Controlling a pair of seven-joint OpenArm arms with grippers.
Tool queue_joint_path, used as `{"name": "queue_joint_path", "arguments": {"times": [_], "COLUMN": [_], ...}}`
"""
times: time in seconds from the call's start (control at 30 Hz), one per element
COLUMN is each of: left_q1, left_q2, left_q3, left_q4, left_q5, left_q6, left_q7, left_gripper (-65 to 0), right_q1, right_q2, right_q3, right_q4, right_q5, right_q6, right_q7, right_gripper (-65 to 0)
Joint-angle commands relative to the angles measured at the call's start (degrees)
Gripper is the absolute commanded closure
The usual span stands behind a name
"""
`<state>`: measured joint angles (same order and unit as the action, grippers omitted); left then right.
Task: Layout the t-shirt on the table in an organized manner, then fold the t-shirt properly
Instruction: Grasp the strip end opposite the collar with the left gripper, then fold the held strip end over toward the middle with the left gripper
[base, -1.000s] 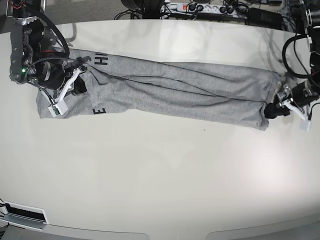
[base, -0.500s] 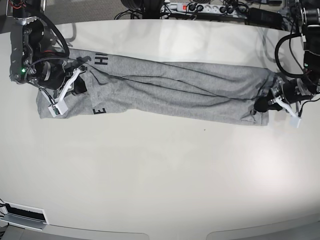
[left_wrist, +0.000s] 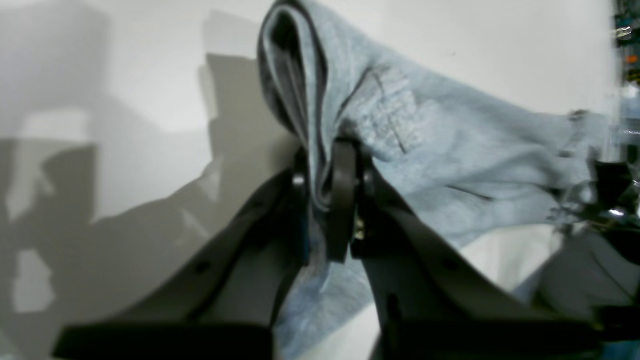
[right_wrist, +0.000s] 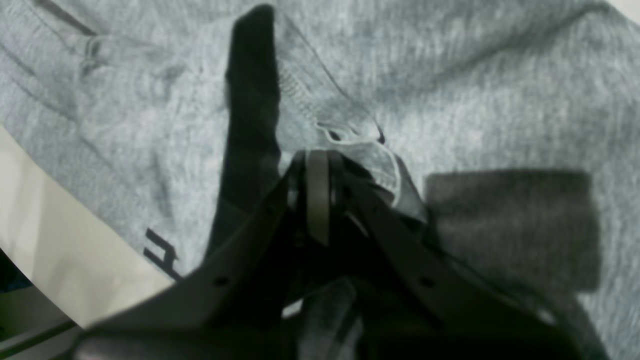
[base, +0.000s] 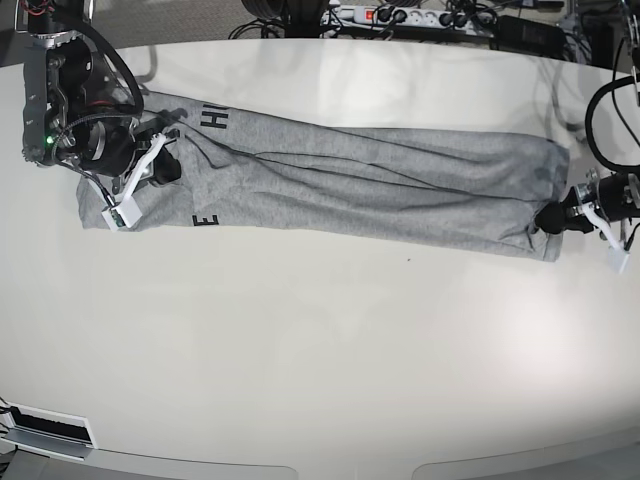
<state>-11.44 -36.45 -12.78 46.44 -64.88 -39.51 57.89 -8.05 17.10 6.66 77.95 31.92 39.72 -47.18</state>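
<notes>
My left pincer (left_wrist: 327, 200) is pressed together on a bunched fold of the heather-grey cotton t-shirt (base: 360, 185), at the end of the shirt farthest from the black lettering (base: 208, 121). My right pincer (right_wrist: 317, 195) is clamped shut on a stitched hem at the lettered end.

The shirt lies as a long, narrow, wrinkled band across the far half of the glossy off-white table (base: 320, 360), stretched between my two pincers, with creases running along its length. The near half of the tabletop in front of it shows only a glare patch.

Beyond the table's curved far edge sits a white power strip (base: 400, 17) among a tangle of black cables (base: 520, 30). A black cable loop (base: 600, 125) from my left arm hangs just beside the shirt's end. Nothing lies on the cloth itself except my own fingers (right_wrist: 250, 100).
</notes>
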Motion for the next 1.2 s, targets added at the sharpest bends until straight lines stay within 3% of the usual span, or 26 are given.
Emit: {"name": "queue_joint_path", "arguments": {"times": [0.0, 0.2, 0.4, 0.77, 1.17], "left_q1": [-1.1, -1.1, -0.6, 6.2, 6.0], "left_q2": [-1.4, -1.1, 2.1, 11.0, 20.6], "left_q3": [-0.4, -0.4, -0.4, -0.3, -0.2], "left_q4": [0.9, 1.3, 6.8, 27.5, 27.9], "left_q5": [-3.8, -19.2, -20.1, -20.1, -20.1], "left_q6": [-0.5, -0.5, -0.5, -0.5, -0.5], "left_q7": [1.2, 12.8, 21.1, 20.4, 17.4], "left_gripper": [0.0, 0.0, 0.0, 0.0, 0.0], "right_q1": [0.3, 0.3, 0.4, 0.4, 0.4], "right_q2": [0.7, 0.7, 0.7, 0.7, 0.7], "right_q3": [0.1, 0.1, 0.1, 0.1, 0.1], "right_q4": [0.8, 0.8, 0.8, 0.8, 0.8], "right_q5": [0.0, 0.0, 0.0, -0.7, -0.7], "right_q6": [0.3, 0.3, 0.3, 0.3, 0.3], "right_q7": [-0.4, -0.3, -0.3, -0.3, -0.4], "right_gripper": [0.0, 0.0, 0.0, 0.0, 0.0]}}
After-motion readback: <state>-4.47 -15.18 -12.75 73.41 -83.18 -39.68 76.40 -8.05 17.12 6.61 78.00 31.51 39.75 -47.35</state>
